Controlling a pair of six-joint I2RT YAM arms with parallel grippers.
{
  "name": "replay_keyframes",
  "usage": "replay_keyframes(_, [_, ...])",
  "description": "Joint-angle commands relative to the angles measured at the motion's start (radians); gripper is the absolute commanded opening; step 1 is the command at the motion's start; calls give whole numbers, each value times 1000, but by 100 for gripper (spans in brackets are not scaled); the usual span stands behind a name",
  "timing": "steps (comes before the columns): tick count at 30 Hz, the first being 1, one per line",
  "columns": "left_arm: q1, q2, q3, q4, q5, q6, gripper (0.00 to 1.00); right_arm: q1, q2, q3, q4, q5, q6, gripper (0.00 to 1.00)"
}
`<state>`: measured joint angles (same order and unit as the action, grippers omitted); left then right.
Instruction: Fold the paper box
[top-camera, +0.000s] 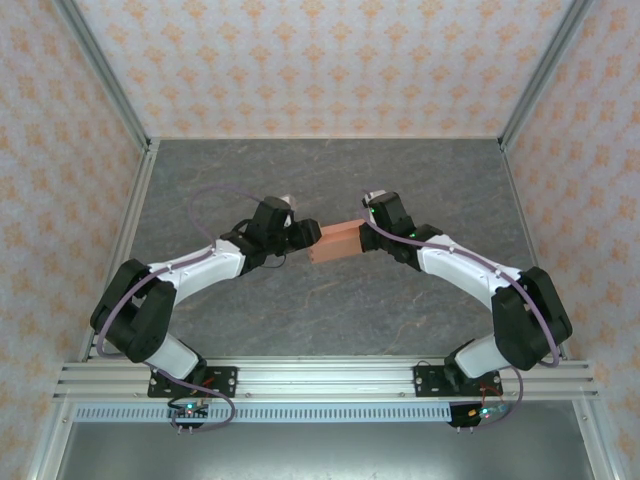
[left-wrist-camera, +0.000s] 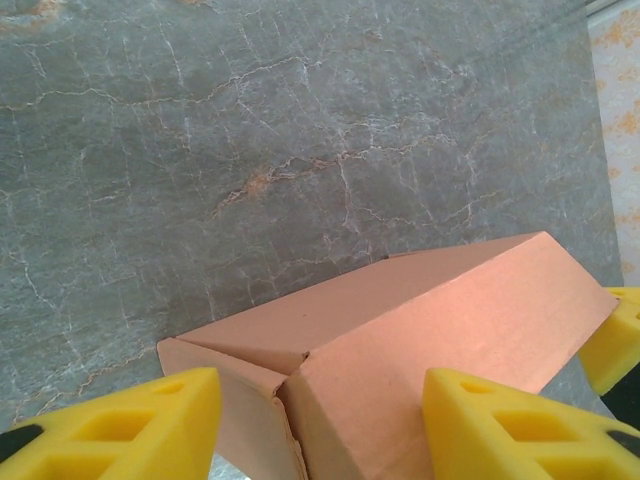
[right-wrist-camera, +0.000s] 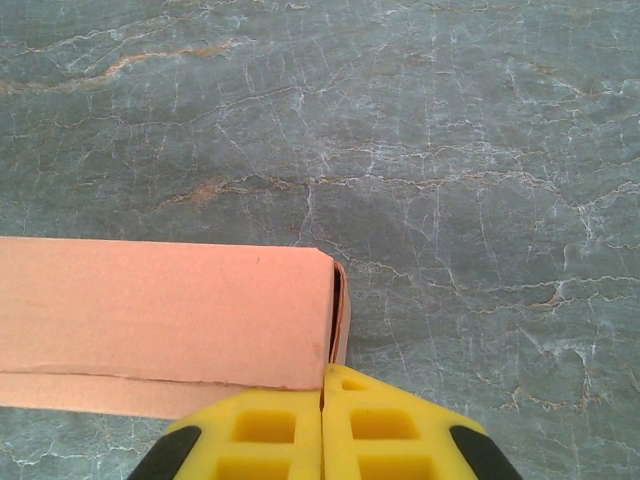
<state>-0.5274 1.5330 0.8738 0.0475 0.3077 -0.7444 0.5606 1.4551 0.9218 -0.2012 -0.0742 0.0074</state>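
The salmon-orange paper box hangs as a small closed rectangle between both grippers at mid-table. My left gripper is at its left end. In the left wrist view the box shows its near end with flaps folded in but not flush, and the left gripper is open, one yellow finger on each side of that end. In the right wrist view the box stretches left, and my right gripper is shut, pinching the thin end wall at the box's right corner.
The grey marbled tabletop lies all around the box. Patterned walls with metal frame posts enclose the workspace on three sides. The arm bases sit on the rail at the near edge.
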Motion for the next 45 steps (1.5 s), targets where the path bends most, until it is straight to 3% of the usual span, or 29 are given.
replay_keyframes(1, [4,23,-32,28,-7,-16,53,7,-19,1,-41,23,16,8])
replay_keyframes(25, [-59,28,-71,12,-146,9,43,5,-174,17,-147,-49,-3,28])
replay_keyframes(31, [-62,27,-75,9,-157,14,41,-118,-109,53,-88,-308,116,37])
replay_keyframes(37, [-68,19,-77,8,-162,13,40,-215,-8,72,-36,-483,163,46])
replay_keyframes(45, [-69,7,-78,3,-166,16,40,-268,83,46,64,-609,218,43])
